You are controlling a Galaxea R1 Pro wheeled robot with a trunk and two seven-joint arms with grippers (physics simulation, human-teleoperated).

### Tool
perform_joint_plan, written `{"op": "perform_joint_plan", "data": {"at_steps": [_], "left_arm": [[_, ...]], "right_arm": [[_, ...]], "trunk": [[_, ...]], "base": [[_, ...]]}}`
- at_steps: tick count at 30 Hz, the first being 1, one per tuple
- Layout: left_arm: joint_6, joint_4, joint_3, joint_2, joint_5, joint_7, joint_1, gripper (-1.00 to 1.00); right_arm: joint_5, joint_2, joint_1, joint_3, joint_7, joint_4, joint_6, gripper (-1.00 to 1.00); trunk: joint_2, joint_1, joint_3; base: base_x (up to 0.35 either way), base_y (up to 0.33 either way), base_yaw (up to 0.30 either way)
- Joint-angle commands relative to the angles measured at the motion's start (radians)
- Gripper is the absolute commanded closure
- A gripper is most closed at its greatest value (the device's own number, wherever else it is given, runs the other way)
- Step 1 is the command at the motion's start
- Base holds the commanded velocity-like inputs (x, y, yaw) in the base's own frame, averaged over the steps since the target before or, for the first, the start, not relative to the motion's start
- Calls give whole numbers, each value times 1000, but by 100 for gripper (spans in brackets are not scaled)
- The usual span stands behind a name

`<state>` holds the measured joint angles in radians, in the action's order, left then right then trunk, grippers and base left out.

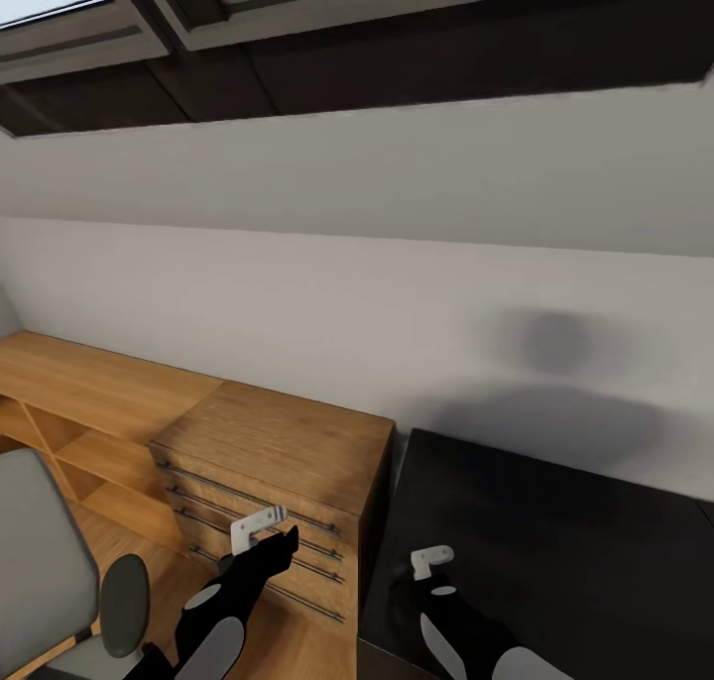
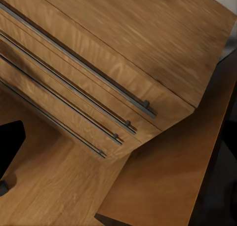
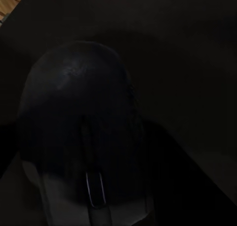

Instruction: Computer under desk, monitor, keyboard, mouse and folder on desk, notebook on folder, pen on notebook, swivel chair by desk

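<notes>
The mouse (image 3: 81,132) sits held in the right tool (image 1: 428,564), just above the black desk (image 1: 595,561). Mouse step underway; next it needs lowering onto the desk. The left tool's (image 1: 260,527) spread I cannot tell.

1. A home room with a work corner: plain white wall (image 1: 397,293), dark-framed windows (image 1: 297,26) above.
2. Wooden drawer chest (image 1: 273,482), black tabletop (image 1: 575,551), grey swivel chair (image 1: 40,561).
</notes>
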<state>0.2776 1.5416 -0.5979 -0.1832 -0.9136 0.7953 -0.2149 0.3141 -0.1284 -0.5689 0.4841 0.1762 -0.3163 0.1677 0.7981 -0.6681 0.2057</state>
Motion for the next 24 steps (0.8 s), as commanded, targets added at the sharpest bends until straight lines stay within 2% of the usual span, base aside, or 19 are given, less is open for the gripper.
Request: {"op": "perform_joint_plan", "data": {"at_steps": [1, 14, 19, 24], "left_arm": [[3, 2, -2, -1, -4, 7, -1, -100], [3, 2, -6, -2, -4, 7, -1, -100], [2, 2, -11, -4, -4, 7, -1, -100], [2, 2, -12, -4, -4, 7, -1, -100]], "right_arm": [[10, 1, 0, 8, 11, 2, 6, 100], [10, 1, 0, 8, 11, 1, -9, 100], [10, 1, 0, 7, 21, -1, -95, 100], [9, 1, 0, 8, 72, -20, -167, 100]], "trunk": [[1, 0, 2], [1, 0, 2], [1, 0, 2], [-34, 19, -14]], "base": [[0, 0, 0], [0, 0, 0], [0, 0, 0], [0, 0, 0]]}}
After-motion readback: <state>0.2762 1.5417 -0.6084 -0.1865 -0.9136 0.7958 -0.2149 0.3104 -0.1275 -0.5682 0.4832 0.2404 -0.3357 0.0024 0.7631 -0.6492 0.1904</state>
